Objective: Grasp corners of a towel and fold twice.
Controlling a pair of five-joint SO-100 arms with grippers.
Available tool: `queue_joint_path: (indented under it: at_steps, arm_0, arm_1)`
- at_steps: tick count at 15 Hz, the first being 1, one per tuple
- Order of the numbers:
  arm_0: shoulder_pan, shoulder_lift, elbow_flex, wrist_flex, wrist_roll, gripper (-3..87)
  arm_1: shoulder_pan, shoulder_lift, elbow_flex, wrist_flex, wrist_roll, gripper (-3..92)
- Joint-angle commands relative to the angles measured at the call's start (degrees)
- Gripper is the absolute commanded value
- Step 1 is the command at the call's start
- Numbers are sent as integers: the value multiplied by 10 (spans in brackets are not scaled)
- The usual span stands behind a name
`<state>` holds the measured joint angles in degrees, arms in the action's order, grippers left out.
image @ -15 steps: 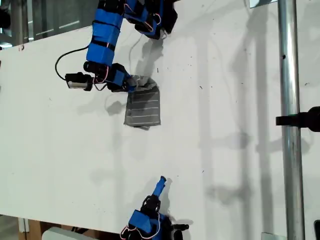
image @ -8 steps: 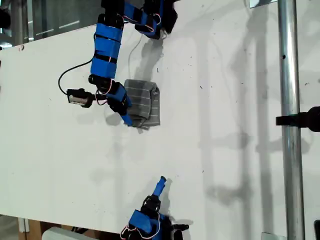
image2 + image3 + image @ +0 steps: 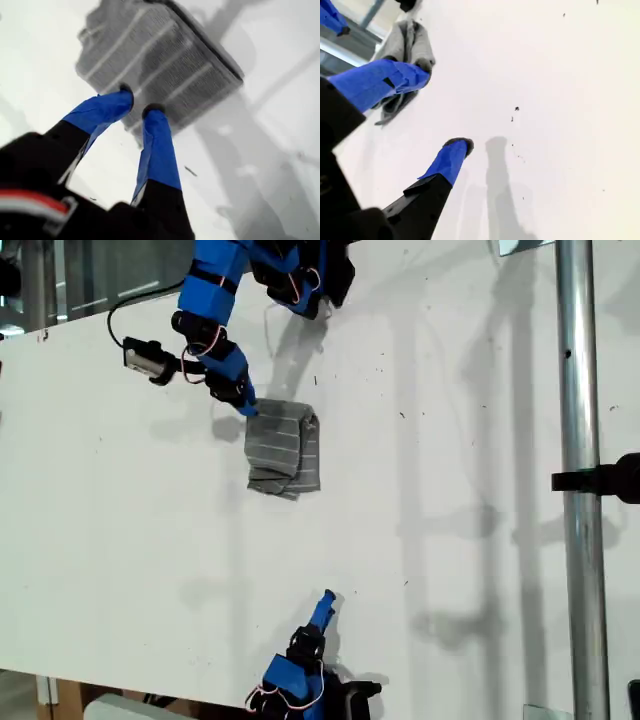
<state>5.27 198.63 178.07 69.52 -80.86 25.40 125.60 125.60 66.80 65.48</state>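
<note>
Just beyond my first gripper's [image 3: 137, 102] fingers [image 3: 155, 145] lies the folded towel [image 3: 160, 60].

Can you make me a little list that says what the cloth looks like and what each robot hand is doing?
cloth: grey soft towel with thin white stripes, folded into a small, slightly rumpled rectangle on the white table
my first gripper: blue-taped fingers slightly apart, empty, tips at the towel's edge near one corner
my second gripper: open, empty, over bare table, far from the towel
other: metal pole at the exterior view's right
</note>
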Motion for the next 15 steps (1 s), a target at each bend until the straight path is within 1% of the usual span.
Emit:
queue_joint_path:
  at_steps: [1,2,4,5,6,7,8,9,10,11,15]
  arm_0:
    - [-5,4,6,40,4,200]
    - [4,4,6,43,33,186]
    - [8,4,6,43,214,171]
    - [11,4,6,42,265,167]
    - [9,4,6,42,262,155]
    - [8,4,6,42,262,142]
    - [8,4,6,42,262,138]
    - [8,4,6,42,262,138]
    - [8,4,6,42,262,138]
    - [7,4,6,42,262,137]
    - [7,4,6,42,262,137]
  arm_1:
    - [-22,214,188,4,57,12]
    - [-25,312,258,14,73,-2]
    - [-27,439,323,68,105,-2]
    - [-23,515,360,90,123,-2]
    - [-30,630,405,137,201,-2]
    - [-31,630,401,161,258,11]
    - [-39,625,402,163,247,113]
    - [-57,625,402,162,252,117]
    - [-57,628,399,171,209,117]
    - [-60,628,400,171,200,117]
    - [-63,628,400,171,200,117]
